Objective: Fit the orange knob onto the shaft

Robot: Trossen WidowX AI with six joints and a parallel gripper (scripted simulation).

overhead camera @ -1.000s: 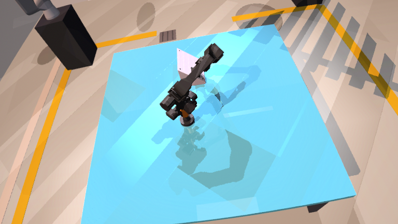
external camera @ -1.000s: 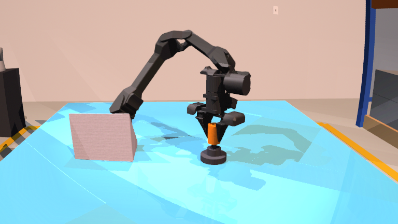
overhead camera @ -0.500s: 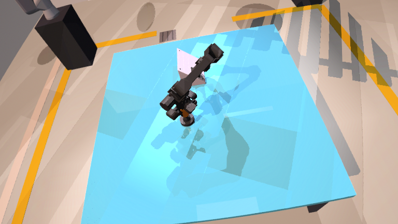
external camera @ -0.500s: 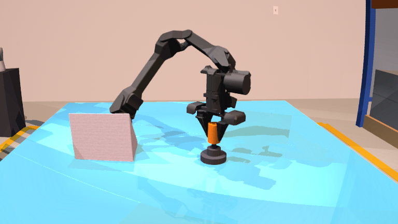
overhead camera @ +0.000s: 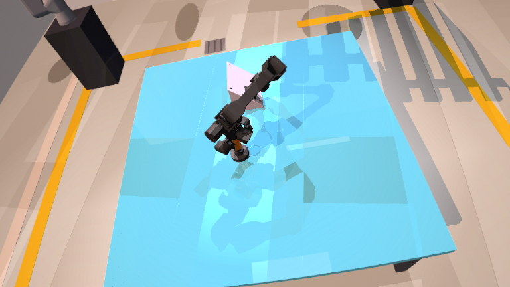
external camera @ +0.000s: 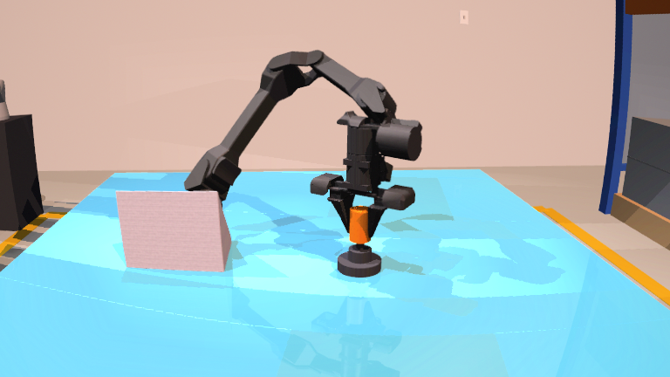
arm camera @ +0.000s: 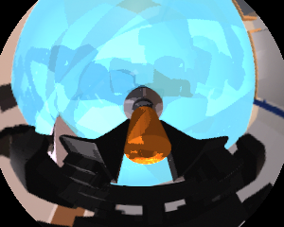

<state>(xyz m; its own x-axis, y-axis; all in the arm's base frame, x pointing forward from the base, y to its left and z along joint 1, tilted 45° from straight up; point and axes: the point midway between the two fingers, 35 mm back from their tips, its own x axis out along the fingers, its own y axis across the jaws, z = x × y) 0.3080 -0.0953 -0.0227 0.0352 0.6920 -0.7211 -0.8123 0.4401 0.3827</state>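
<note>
The orange knob (overhead camera: 237,145) (external camera: 359,225) (arm camera: 148,134) stands upright between the fingers of my gripper (external camera: 360,232) (arm camera: 144,122), which is shut on it. The dark round pedestal (overhead camera: 240,155) (external camera: 358,264) (arm camera: 129,105) stands on the table directly below the knob. In the exterior view the knob's lower end is just above the pedestal's raised collar, with a small dark gap between them where a little of the shaft shows. The knob hides the rest of the shaft, and its flat side is not visible.
A pale pink slanted block (overhead camera: 240,80) (external camera: 170,230) (arm camera: 63,144) stands on the blue table (overhead camera: 357,231) (external camera: 147,338), near the arm's base and left of the pedestal in the exterior view. Shadows and reflections lie across the table.
</note>
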